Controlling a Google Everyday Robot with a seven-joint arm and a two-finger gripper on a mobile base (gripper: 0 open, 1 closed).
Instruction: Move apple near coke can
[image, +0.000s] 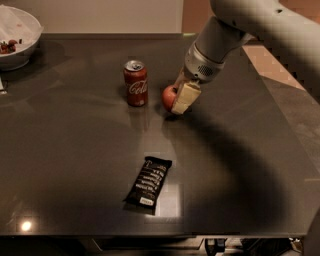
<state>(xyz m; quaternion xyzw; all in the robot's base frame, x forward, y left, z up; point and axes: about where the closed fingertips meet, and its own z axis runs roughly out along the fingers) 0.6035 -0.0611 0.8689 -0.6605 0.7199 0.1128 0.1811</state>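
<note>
The red coke can stands upright on the dark table, left of centre at the back. The red apple is just to the right of the can, a small gap apart, at table level. My gripper reaches down from the upper right and is shut on the apple; one cream-coloured finger covers the apple's right side.
A black candy bar wrapper lies flat near the table's front centre. A white bowl with dark bits stands at the back left corner. The table's right edge runs beside a lighter floor.
</note>
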